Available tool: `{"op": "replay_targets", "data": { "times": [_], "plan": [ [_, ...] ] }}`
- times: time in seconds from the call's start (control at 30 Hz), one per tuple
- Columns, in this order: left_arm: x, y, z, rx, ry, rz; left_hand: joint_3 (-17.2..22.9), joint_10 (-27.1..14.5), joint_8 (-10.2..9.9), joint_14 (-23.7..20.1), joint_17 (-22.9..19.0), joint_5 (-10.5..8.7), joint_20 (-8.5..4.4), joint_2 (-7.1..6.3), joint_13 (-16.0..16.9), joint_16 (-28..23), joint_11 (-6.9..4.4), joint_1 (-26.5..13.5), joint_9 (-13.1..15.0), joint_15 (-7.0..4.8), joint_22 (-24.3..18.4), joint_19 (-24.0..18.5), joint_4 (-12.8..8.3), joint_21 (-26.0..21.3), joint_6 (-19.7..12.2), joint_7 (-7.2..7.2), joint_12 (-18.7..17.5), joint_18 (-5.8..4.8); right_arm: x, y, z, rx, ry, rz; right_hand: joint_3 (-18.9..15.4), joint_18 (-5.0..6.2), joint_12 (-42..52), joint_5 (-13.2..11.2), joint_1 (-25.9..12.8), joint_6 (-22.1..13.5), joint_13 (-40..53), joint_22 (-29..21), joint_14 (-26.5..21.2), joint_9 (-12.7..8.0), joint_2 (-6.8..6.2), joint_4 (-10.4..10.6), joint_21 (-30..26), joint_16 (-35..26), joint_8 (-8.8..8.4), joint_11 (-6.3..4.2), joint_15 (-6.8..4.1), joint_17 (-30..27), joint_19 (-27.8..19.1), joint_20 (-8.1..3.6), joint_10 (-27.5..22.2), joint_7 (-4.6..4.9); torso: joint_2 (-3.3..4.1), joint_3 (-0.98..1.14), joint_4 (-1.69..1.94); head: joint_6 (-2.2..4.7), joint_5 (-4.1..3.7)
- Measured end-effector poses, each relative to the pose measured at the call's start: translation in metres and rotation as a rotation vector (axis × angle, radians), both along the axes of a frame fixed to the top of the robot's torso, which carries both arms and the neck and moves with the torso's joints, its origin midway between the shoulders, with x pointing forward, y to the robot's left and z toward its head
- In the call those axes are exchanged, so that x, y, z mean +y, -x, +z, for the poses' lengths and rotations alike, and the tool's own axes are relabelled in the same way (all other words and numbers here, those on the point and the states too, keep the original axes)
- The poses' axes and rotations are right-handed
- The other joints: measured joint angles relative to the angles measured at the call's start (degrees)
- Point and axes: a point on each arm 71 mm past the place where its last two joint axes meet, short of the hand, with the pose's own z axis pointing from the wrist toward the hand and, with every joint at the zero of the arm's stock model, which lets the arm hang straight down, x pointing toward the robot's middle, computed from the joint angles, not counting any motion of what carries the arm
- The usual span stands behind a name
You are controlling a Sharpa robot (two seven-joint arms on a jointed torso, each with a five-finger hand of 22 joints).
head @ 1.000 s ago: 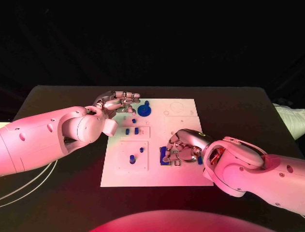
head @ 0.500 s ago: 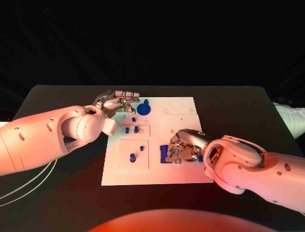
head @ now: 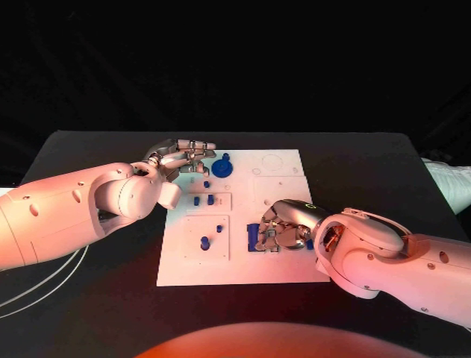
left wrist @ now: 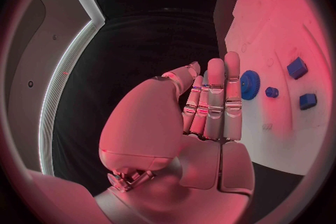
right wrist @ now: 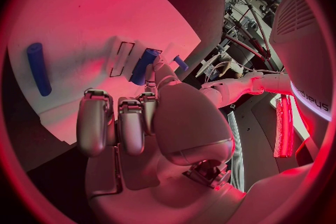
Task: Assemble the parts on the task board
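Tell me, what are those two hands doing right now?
Left hand open, fingers straight, beside the blue gear. Right hand curled over blue parts on the task board; grip unclear. Nothing in the way.

Scene is lit in red-pink; background is left black. Task board (head: 284, 265) is rendered brightest, with mild glare. Soft shadows are cast beneath both arms. Wrist views are bent by fisheye distortion, edges darkened and blurred
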Motion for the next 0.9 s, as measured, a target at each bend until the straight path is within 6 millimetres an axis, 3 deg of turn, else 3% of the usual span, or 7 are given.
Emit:
{"op": "replay_targets", "data": {
  "times": [0.2, 0.33, 0.53, 0.8, 0.9],
  "plan": [
    [0.000, 0.000, 0.000, 0.001, 0.000, -0.001, 0.00, 0.00, 0.00, 0.00, 0.00, 0.00, 0.00, 0.00, 0.00, 0.00, 0.00, 0.00, 0.00, 0.00, 0.00, 0.00, 0.00, 0.00, 0.00, 0.00, 0.00, 0.00, -0.006, 0.001, 0.000, -0.005, -0.008, -0.019, 0.00, 0.00, -0.44, 0.03, 0.00, -0.03, 0.28, -0.01, 0.11, -0.02, 0.00, 0.00, 0.00, 0.00, -0.45, 0.00, -0.08, 0.00, 0.00, 0.00, 0.00, 0.03, -0.02, 0.01, 0.00, 0.12, -0.02],
    [0.000, 0.000, 0.000, 0.001, -0.001, -0.001, 0.00, 0.00, 0.00, 0.00, 0.00, 0.00, 0.00, 0.00, 0.00, 0.00, 0.00, 0.00, 0.00, 0.00, 0.00, 0.00, 0.00, 0.00, 0.00, 0.00, 0.00, 0.00, -0.018, 0.003, 0.000, 0.010, -0.035, -0.048, -0.11, 0.00, -0.60, 2.32, -0.02, -2.76, 0.33, -0.16, 0.17, -0.92, 0.01, 0.11, 0.00, 0.00, -3.03, 0.25, 0.11, 0.00, -0.02, 0.02, 0.25, 1.53, -0.05, 0.01, -0.04, 0.25, -0.06],
    [0.001, 0.000, 0.000, 0.002, -0.003, -0.001, 0.00, 0.00, 0.00, 0.00, 0.00, 0.00, 0.00, 0.00, 0.00, 0.00, 0.00, 0.00, 0.00, 0.00, 0.00, 0.00, 0.00, 0.00, 0.00, 0.00, 0.00, 0.00, -0.044, 0.003, 0.014, 0.059, -0.105, -0.103, -0.97, 0.00, -4.66, 5.14, -2.21, -4.87, 1.20, -0.57, 0.06, -2.72, -1.10, 0.96, 0.00, -0.35, -7.31, 0.83, 1.77, 0.05, -0.65, 1.29, 0.85, 3.64, -0.04, 0.01, -0.08, 0.49, -0.29],
    [0.001, 0.001, 0.000, 0.001, -0.005, -0.003, 0.00, 0.00, 0.00, 0.00, 0.00, 0.00, 0.00, 0.00, 0.00, 0.00, 0.00, 0.00, 0.00, 0.00, 0.00, 0.00, 0.00, 0.00, 0.00, 0.00, 0.00, 0.00, -0.088, -0.005, 0.028, 0.069, -0.100, -0.204, -1.39, 0.00, -6.67, 5.23, -3.38, -4.36, 1.50, -0.60, 0.08, -4.30, -0.72, 1.38, 0.00, -0.35, -10.09, 0.83, 2.15, 0.04, -0.72, 1.96, 0.85, 4.15, -0.05, -0.03, -0.08, 0.72, -0.64],
    [0.000, 0.001, 0.000, 0.001, -0.005, -0.005, 0.00, 0.00, 0.00, 0.00, 0.00, 0.00, 0.00, 0.00, 0.00, 0.00, 0.00, 0.00, 0.00, 0.00, 0.00, 0.00, 0.00, 0.00, 0.00, 0.00, 0.00, 0.00, -0.098, -0.006, 0.027, 0.059, -0.066, -0.229, -1.45, 0.00, -6.67, 5.23, -3.80, -3.37, 1.66, -0.57, 0.09, -4.72, -0.29, 1.75, 0.00, -0.35, -10.47, 0.83, 2.15, 0.04, -0.71, 1.96, 0.85, 3.80, -0.05, -0.01, -0.04, 0.79, -0.83]
  ]
}}
